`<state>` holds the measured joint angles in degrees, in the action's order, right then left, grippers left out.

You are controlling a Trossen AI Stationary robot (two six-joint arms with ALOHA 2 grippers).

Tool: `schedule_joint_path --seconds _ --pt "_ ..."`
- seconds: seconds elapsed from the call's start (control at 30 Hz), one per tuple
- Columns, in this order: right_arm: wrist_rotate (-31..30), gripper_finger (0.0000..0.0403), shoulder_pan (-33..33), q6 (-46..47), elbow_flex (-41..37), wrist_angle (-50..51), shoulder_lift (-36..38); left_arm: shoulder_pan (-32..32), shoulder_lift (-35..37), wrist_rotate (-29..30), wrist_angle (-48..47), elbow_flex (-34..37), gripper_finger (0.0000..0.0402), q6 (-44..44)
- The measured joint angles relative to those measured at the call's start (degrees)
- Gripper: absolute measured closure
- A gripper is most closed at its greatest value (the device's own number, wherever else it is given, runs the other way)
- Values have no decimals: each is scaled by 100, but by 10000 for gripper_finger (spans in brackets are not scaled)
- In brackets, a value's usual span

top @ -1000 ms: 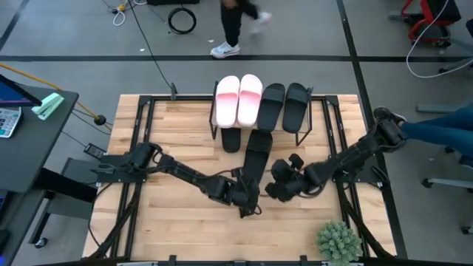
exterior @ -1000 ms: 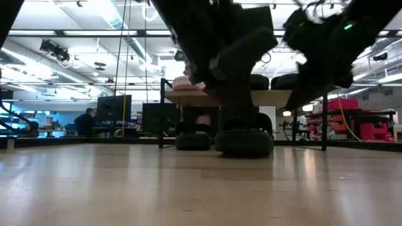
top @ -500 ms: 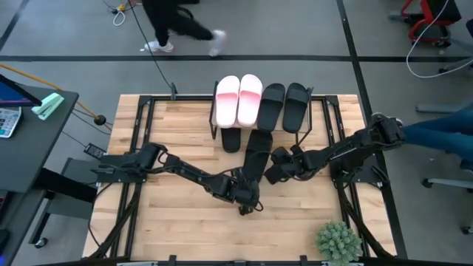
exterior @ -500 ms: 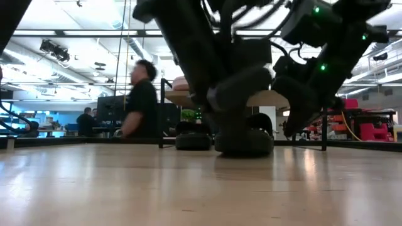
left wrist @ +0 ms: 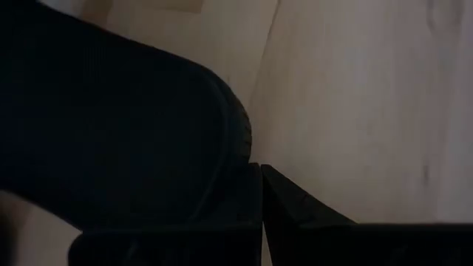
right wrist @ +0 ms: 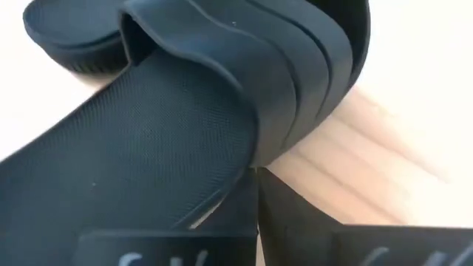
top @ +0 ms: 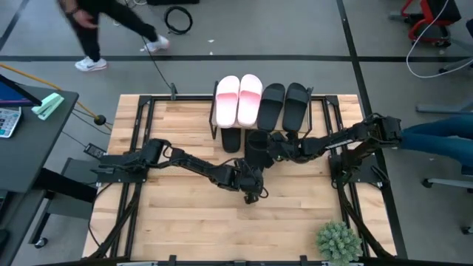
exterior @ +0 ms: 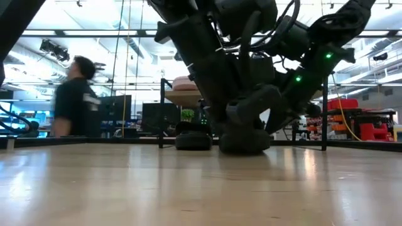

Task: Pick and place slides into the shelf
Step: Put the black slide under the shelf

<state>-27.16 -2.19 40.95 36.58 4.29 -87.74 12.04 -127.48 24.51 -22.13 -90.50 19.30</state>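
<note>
From above, the left gripper [top: 252,185] sits nearest the table's front, at the heel end of a black slide [top: 258,144] lying on the table [top: 177,214], toe under the shelf [top: 304,129]. Whether its fingers grip cannot be told. The right gripper [top: 277,145] is at the slide's side; its wrist view alone shows the fingers [right wrist: 222,210] shut beside the ribbed strap [right wrist: 295,44], not pinching it. Beside it another black slide [top: 230,138] lies under the shelf. Farther back, two pink slides [top: 238,100] and two black ones [top: 284,105] fill the top board. Bare wood lies open ahead.
</note>
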Motion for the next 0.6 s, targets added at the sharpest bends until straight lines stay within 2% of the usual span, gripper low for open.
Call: schedule_joint_path --seconds 0.13,0.37,0.6 --pt "122 403 -287 -369 0 -246 0 -224 0 -26 117 0 395 -93" --pt "800 403 -584 -1166 0 -606 0 -678 0 -31 127 0 397 -14" --pt "765 403 -731 -1240 0 -702 0 -931 7 -82 132 0 398 149"
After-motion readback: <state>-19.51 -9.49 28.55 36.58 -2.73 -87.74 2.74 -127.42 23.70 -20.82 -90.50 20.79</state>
